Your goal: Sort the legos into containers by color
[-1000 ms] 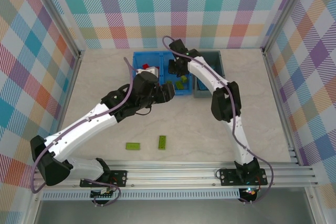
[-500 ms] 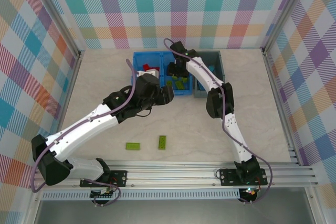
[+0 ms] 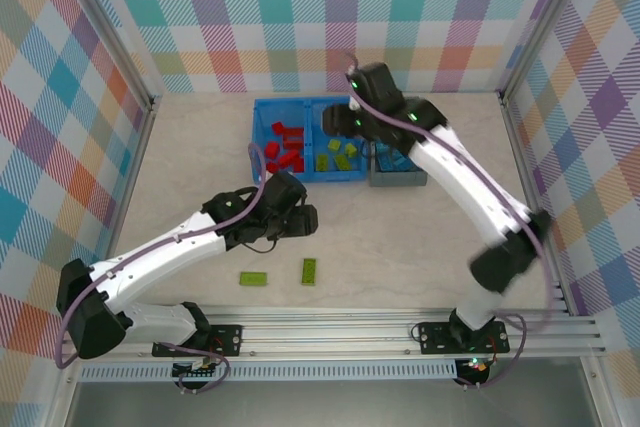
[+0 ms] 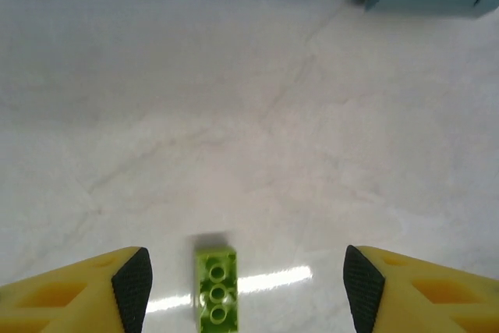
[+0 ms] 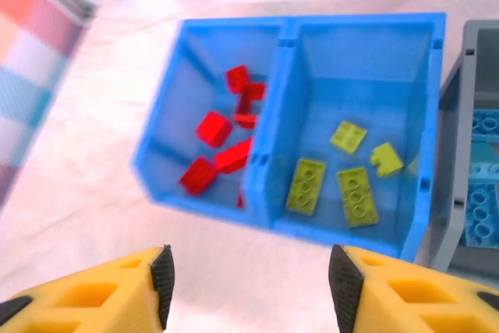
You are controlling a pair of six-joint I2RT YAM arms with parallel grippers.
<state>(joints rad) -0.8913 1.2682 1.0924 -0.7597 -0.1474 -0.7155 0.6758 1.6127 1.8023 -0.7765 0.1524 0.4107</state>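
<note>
Green lego [image 4: 215, 292] beneath left end effector [image 4: 247, 280] (jaws apart).

Overhead, wrist close-ups; shared blue bin [image 5: 359, 19]

2 arms, both extended, both grippers parted.
Left arm [image 3: 170, 247] reaches forward and rightward; left gripper [image 3: 302, 219] points down, fingers [image 4: 131, 286] spread wide, nothing clamped. Right arm [image 3: 465, 182] stretches far forward, bending leftward; right gripper [image 3: 334, 121] tilts downward, likewise spread and empty.
</note>
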